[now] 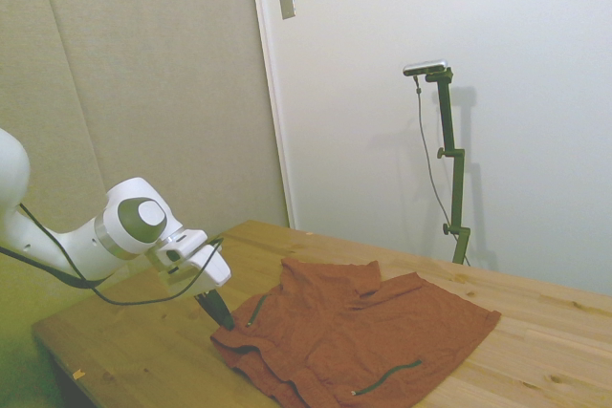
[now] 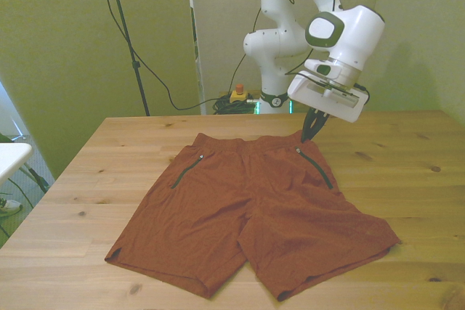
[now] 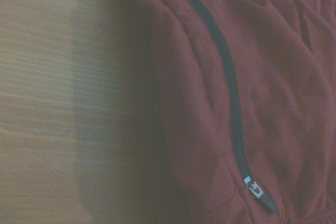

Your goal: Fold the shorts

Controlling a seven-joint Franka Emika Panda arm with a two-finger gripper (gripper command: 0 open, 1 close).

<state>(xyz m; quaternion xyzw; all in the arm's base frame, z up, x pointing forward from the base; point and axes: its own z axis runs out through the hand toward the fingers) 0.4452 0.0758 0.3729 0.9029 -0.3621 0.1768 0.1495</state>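
The rust-orange soft fabric shorts (image 2: 251, 212) lie spread flat on the pale wooden surface (image 2: 407, 157) — the white arm's dark gripper (image 2: 312, 130), fingers pressed narrow together, points down at the waistband's corner on the front view's right.

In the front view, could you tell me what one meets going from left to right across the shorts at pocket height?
Bare table → left pocket zipper → plain middle of the shorts → right pocket zipper, with the gripper just above its upper end → bare table again.
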